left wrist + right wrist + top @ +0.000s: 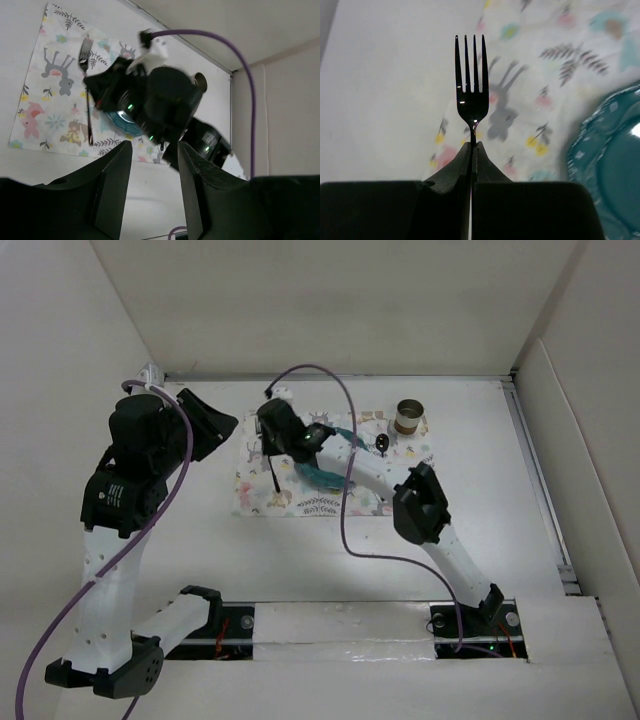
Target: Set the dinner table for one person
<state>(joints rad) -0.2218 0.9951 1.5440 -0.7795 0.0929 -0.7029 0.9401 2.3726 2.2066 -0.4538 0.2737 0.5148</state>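
ok so the right gripper (472,150) is pinched tight on a fork (472,102), with the handle between the fingers and the tines sticking straight out ahead. Right under it is the left edge of the mat (545,75). The bare white table (380,80) runs off to the gripper's left and all around the mat. The teal plate (615,165) sits on the mat just to the gripper's right.

Looks to me like the fork hangs a bit above the mat rather than lying on it, but I can't swear to that. The cup (409,418) is well past the plate, at the mat's far right corner. There's a dark spoon (383,445) beside it. The left gripper (152,165) is up off to the side, partly open with nothing in it.

Progress-wise I'd say over halfway, since the mat, plate, cup and spoon are down. What's left is setting the fork down left of the plate.
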